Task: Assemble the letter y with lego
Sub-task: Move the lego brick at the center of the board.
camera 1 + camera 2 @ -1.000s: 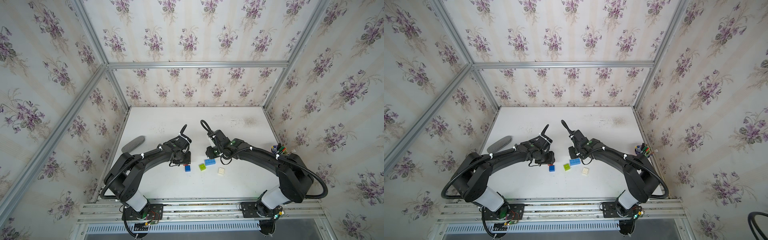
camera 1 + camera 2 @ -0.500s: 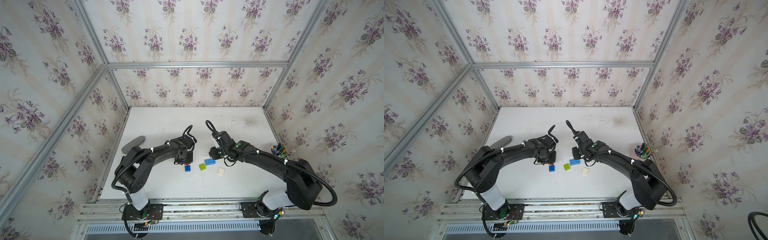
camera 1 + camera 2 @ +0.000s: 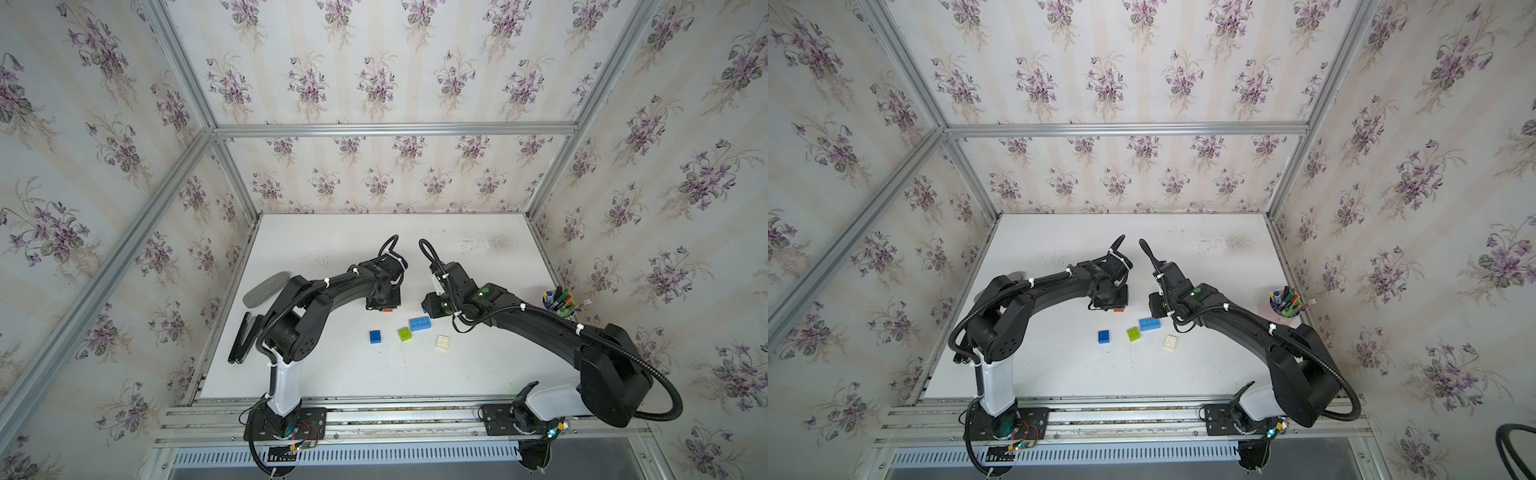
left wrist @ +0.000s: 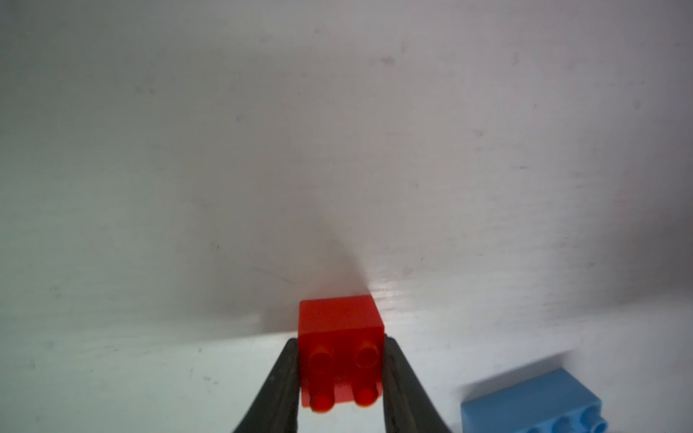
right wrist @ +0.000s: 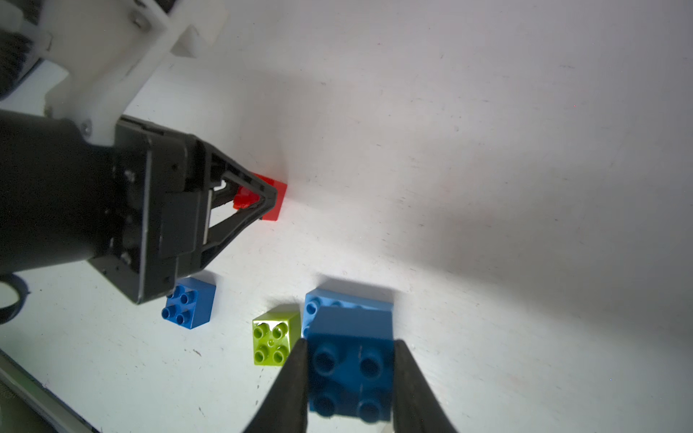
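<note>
- left hand (image 4: 342,345) tilted down low at the table (image 3: 332,374), clamped on the red brick (image 4: 339,318)
- right hand (image 5: 350,345) pinching a dark blue brick (image 5: 350,371), right by the light blue brick (image 3: 419,323)
- other dark blue brick (image 3: 375,336), green brick (image 3: 404,333) & white brick (image 3: 443,342) loose on table betw. the arms

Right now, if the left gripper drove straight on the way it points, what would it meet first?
The table: the left gripper, shut on the red brick, points down at bare surface. The brick would land first; it may already touch, depth is unclear.
</note>
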`<state>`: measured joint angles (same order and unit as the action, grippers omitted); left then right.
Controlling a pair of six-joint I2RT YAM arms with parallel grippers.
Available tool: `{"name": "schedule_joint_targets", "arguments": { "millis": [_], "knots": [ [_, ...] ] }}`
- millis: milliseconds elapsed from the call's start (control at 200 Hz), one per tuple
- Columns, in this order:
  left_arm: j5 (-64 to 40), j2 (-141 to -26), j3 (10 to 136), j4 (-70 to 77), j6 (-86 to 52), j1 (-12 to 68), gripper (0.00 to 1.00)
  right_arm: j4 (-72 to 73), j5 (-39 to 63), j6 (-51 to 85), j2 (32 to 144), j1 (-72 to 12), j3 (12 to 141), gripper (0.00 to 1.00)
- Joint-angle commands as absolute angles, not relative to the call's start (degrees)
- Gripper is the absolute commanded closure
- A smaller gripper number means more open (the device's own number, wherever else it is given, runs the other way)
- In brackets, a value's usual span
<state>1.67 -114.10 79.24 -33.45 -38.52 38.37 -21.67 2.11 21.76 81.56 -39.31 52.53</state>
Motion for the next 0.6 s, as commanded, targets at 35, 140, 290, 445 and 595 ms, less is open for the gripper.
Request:
{"name": "schedule_joint_targets", "arguments": {
  "millis": [35,140,290,445,595],
  "knots": [
    [1.1,-115.6,80.8,-34.3,-40.7,38.3,0.51,-19.9,2.3,23.5,81.5,-39.2,52.3,0.72],
    [1.4,-114.2,79.9,-34.2,-40.8,38.3,0.38,-19.7,2.2,23.6,81.6,-39.2,52.1,0.72],
    [0.4,-113.8,80.0,-33.9,-38.9,38.3,0.36,-19.4,2.3,23.6,82.0,-39.2,52.2,0.72],
    [-3.8,-115.3,81.8,-33.0,-38.5,38.7,0.41,-19.4,1.9,23.7,82.0,-39.2,52.4,0.72],
    [-5.3,-115.8,82.8,-32.9,-38.1,39.7,0.43,-19.5,1.6,23.9,81.8,-39.2,52.3,0.73]
  ]
}}
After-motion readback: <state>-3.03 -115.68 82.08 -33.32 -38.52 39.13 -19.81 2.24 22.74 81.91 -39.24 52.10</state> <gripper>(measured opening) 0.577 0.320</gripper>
